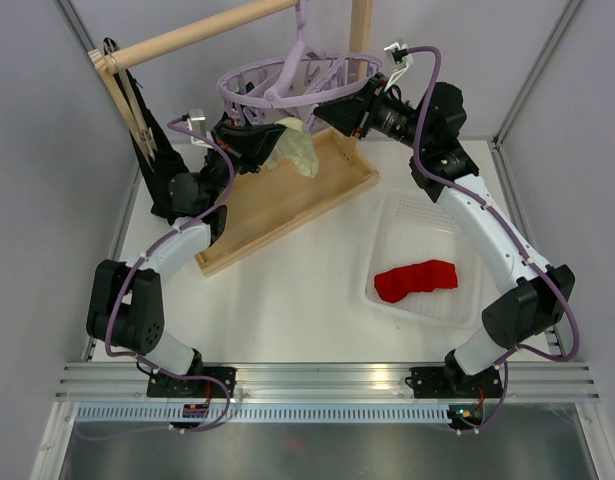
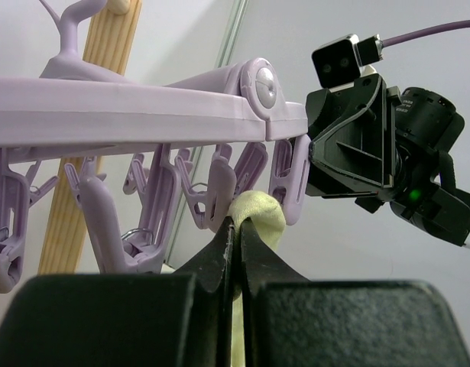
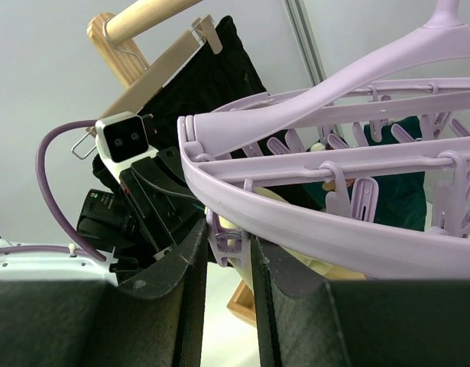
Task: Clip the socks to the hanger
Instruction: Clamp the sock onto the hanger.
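Pinching a cream sock (image 2: 264,215), the left gripper (image 2: 235,229) is seen with its fingers pressed together on the fabric, and the sock's edge is held up just under the hanger (image 2: 143,107). The right gripper (image 3: 228,238) is clamped on 1 clip (image 3: 222,237) of the outer ring. 1 red sock (image 1: 415,279) lies in the tray (image 1: 412,212). If the clip is released before the fabric is pushed deep enough, only a thin edge would be caught and the sock could be dropped. The hanger could also be swung aside by the squeeze.
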Tool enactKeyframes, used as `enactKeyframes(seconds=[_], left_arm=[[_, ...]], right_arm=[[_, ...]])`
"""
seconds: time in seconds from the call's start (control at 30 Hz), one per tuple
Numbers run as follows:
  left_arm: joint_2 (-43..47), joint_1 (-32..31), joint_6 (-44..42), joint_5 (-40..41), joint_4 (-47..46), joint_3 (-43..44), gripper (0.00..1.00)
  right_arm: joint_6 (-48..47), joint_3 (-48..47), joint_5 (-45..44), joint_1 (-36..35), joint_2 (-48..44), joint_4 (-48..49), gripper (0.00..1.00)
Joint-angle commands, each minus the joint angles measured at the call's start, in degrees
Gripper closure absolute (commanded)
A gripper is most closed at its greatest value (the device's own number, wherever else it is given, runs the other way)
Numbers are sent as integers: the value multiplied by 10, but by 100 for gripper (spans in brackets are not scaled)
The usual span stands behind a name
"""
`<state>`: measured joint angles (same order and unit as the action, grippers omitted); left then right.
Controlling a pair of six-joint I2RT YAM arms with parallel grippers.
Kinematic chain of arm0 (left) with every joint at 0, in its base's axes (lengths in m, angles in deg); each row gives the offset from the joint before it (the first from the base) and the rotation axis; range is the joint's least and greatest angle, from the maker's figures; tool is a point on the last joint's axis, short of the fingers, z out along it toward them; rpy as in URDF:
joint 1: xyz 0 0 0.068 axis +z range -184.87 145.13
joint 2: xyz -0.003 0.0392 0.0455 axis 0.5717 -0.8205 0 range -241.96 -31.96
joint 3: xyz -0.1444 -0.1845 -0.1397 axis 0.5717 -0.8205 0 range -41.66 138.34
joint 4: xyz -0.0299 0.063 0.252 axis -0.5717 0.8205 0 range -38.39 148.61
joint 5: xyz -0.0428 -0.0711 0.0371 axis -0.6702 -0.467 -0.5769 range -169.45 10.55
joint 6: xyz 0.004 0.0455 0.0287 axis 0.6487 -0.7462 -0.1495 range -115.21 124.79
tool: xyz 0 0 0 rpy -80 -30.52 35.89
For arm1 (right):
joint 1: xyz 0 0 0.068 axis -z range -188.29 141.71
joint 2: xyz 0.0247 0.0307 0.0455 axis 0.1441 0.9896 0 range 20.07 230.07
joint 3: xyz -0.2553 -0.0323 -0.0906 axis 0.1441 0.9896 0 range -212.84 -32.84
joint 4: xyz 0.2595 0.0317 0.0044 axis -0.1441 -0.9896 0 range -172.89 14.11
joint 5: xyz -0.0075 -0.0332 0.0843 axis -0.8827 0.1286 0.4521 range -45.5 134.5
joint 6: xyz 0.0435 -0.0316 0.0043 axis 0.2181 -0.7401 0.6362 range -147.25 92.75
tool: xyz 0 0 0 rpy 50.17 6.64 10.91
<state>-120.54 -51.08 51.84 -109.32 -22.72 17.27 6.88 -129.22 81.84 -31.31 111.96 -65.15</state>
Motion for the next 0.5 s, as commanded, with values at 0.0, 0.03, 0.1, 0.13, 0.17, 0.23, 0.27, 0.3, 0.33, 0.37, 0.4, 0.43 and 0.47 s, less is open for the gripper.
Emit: enactKeyframes(seconds=[0.0, 0.03, 0.1, 0.13, 0.17, 0.23, 0.27, 0.3, 0.33, 0.37, 0.4, 0.43, 0.47], left_arm=[[-3, -2, 11, 7, -208, 21, 98], [-3, -2, 11, 6, -208, 21, 98], [-3, -3, 12, 6, -208, 20, 98], [-3, -3, 12, 6, -208, 20, 98], [-3, -4, 12, 7, -207, 21, 98], [-5, -7, 12, 5, -207, 24, 98], [-6, -8, 11, 5, -207, 24, 98], [-6, -10, 11, 5, -207, 25, 98], [-8, -11, 10, 5, -206, 26, 98], [-9, -12, 10, 5, -205, 27, 98], [-10, -14, 9, 5, -203, 29, 98], [-11, -15, 8, 4, -202, 29, 98], [-10, -17, 8, 5, -202, 30, 98]], right_arm=[[11, -24, -4, 4, 5, 38, 100], [12, -24, -4, 4, 6, 39, 100], [14, -25, -3, 4, 6, 40, 100], [15, -25, -3, 4, 6, 40, 100], [16, -25, -3, 4, 6, 40, 100], [16, -24, -2, 4, 6, 42, 100], [16, -24, -2, 4, 6, 43, 100], [17, -24, -2, 4, 6, 43, 100], [16, -24, -2, 4, 5, 44, 100], [16, -24, -2, 4, 5, 43, 100], [16, -25, -2, 4, 5, 44, 100], [16, -25, -2, 4, 4, 43, 100], [17, -25, -2, 4, 3, 43, 100]])
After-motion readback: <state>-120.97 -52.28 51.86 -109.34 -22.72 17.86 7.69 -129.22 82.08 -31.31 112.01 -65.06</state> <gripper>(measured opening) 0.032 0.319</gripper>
